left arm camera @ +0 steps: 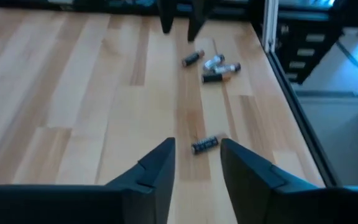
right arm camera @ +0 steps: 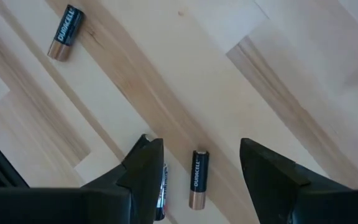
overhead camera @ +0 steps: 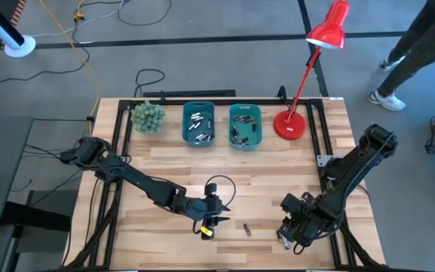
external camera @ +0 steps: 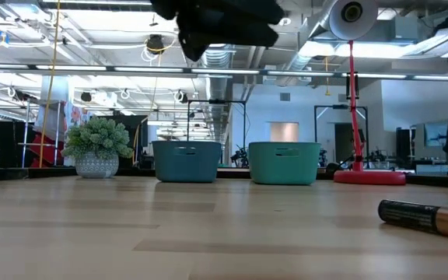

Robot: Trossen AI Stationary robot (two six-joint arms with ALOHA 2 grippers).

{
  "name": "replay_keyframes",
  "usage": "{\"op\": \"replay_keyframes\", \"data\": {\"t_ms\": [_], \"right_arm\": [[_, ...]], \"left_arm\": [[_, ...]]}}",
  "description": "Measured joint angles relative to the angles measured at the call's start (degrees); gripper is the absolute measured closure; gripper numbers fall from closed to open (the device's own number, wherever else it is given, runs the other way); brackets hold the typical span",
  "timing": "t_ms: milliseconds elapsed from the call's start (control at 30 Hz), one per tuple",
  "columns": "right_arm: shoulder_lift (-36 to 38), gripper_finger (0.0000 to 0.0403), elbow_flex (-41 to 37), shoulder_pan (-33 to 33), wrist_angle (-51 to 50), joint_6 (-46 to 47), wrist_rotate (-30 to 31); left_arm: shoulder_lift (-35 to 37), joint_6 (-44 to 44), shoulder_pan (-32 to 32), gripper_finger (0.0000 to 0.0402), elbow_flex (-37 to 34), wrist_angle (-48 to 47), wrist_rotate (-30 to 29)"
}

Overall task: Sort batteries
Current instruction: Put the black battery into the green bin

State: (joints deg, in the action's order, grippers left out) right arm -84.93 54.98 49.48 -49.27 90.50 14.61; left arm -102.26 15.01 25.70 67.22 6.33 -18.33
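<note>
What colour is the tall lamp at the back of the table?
Bright red: the lamp shows best in the high view, shade, stem and base alike.

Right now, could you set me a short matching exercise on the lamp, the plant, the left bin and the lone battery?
Things:
1. lamp
2. plant
3. left bin
4. lone battery

Descriptions:
A. holds mostly silver cells
B. bare wood between the grippers
C. red, far right of the row
D. far left of the row

Pairs: 1-C, 2-D, 3-A, 4-B
</note>
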Motion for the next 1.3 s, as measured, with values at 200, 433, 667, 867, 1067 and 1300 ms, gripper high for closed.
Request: {"op": "replay_keyframes", "data": {"t_ms": [200,433,667,867,1067,1300], "right_arm": [[0.00,0.0177,0.00,-0.14,-0.07,1.68,0.00],[-0.02,0.0177,0.00,-0.49,-1.43,5.44,0.01],[-0.02,0.0177,0.00,-0.33,-2.41,10.55,0.00],[-0.04,0.0177,0.00,-0.38,-2.58,13.62,0.00],[-0.04,0.0177,0.00,-0.40,-2.76,14.70,-1.29],[-0.04,0.0177,0.00,-0.31,-2.74,14.69,-2.84]], "left_arm": [[0.00,-4.88,-0.36,0.0265,0.62,1.68,0.04],[0.00,-26.91,-2.45,0.0264,4.23,-0.15,2.23],[-1.62,-29.46,-9.11,0.0264,4.66,-0.69,14.30],[-10.15,-35.88,-11.07,0.0264,16.22,-10.90,21.59],[-23.45,-41.69,-11.63,0.0264,35.57,-26.19,24.97],[-35.62,-46.37,-11.94,0.0264,52.72,-34.14,31.71]]}}
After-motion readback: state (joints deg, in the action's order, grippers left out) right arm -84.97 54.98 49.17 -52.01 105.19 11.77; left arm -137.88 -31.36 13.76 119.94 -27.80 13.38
